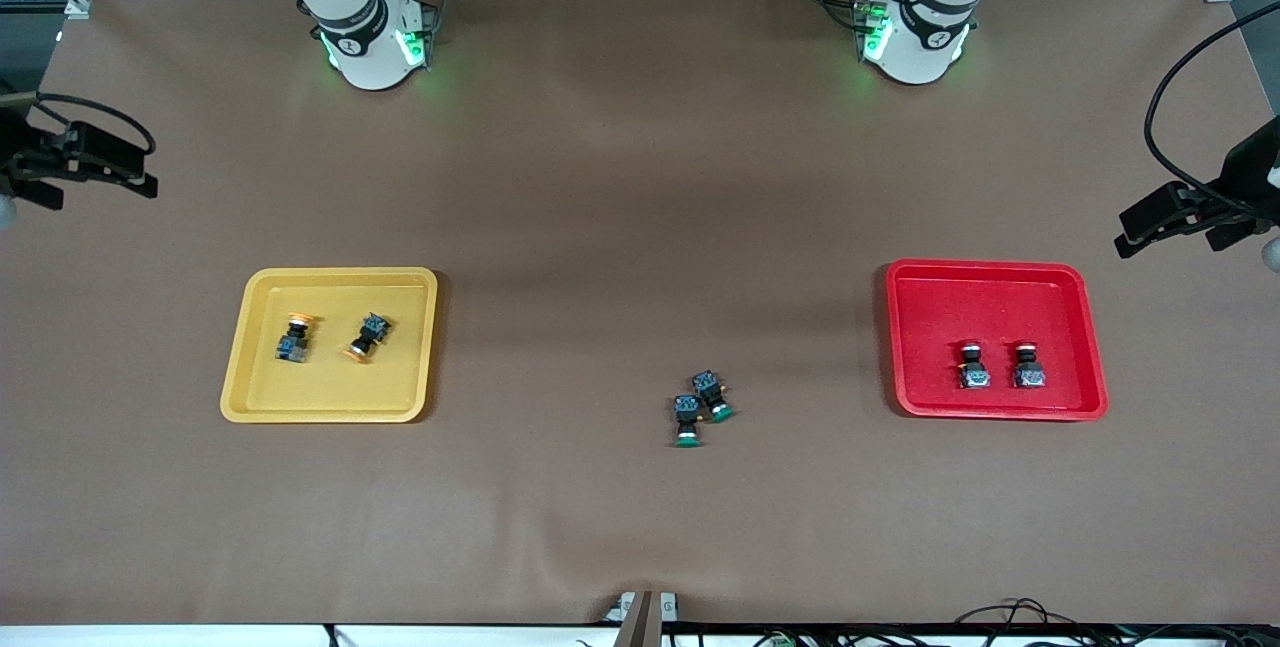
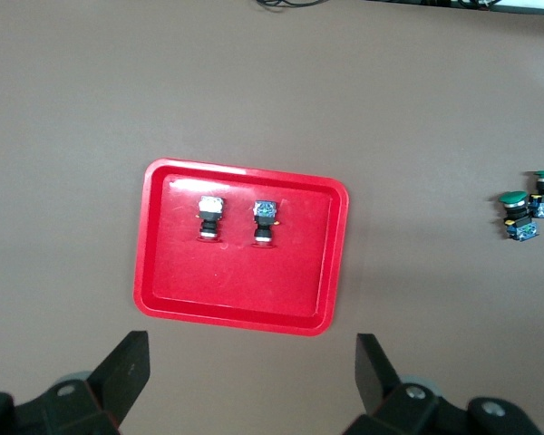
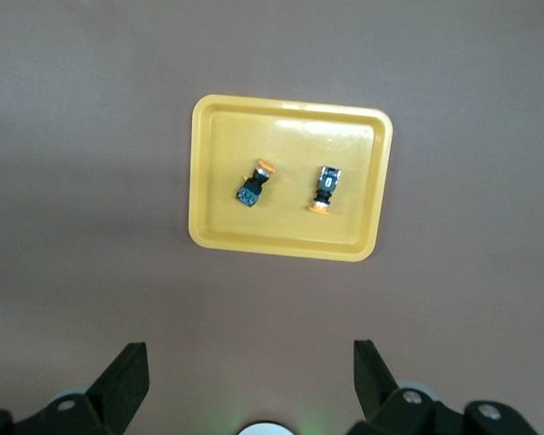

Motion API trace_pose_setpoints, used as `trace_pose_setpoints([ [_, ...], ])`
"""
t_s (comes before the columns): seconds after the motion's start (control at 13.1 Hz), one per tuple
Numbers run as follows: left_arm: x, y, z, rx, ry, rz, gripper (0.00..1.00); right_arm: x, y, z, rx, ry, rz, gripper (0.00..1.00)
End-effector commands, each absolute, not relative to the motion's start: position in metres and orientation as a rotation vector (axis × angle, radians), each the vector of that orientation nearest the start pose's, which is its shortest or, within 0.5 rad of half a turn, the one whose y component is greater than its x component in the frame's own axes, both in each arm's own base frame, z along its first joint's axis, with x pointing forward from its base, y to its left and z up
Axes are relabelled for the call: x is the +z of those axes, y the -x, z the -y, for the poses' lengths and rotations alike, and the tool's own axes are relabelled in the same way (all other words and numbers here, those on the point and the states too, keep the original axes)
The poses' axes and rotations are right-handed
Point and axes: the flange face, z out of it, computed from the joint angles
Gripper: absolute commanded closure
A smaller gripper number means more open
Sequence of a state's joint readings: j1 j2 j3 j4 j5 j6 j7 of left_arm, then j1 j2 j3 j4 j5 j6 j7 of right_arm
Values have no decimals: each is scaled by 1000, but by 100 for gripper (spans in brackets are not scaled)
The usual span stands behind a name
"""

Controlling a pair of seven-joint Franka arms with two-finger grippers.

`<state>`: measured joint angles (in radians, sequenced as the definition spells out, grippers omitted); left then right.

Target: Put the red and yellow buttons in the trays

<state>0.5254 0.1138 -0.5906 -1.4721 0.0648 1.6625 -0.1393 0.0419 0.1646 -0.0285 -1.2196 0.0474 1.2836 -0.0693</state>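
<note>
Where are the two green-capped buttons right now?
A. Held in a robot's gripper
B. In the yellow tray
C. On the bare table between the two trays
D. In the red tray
C: the green-capped buttons lie side by side on the brown table, between the yellow tray and the red tray, nearer to the front camera than either tray's middle.

Two yellow-orange-capped push-button switches (image 1: 293,338) (image 1: 367,336) lie on their sides in the shallow yellow plastic tray (image 1: 330,409). Two red-capped switches (image 1: 972,365) (image 1: 1028,365) lie side by side in the shallow red plastic tray (image 1: 995,272).
</note>
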Motion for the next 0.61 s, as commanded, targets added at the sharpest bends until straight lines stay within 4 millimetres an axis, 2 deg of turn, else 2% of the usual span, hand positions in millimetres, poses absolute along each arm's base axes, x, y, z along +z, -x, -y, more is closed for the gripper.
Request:
trace_pose_setpoints([
  [0.0,630,-594,13,-157,3160,119,0,670,-531,-15,129,3113,109,0],
  [0.15,630,-594,13,-157,3159,119,0,661,-499,-15,51,3122,106,0],
  [0.23,630,-594,14,-157,3159,116,0,656,-494,-15,43,3123,105,0],
  [0.53,630,-594,13,-157,3159,119,0,671,-500,-16,0,3152,133,0],
])
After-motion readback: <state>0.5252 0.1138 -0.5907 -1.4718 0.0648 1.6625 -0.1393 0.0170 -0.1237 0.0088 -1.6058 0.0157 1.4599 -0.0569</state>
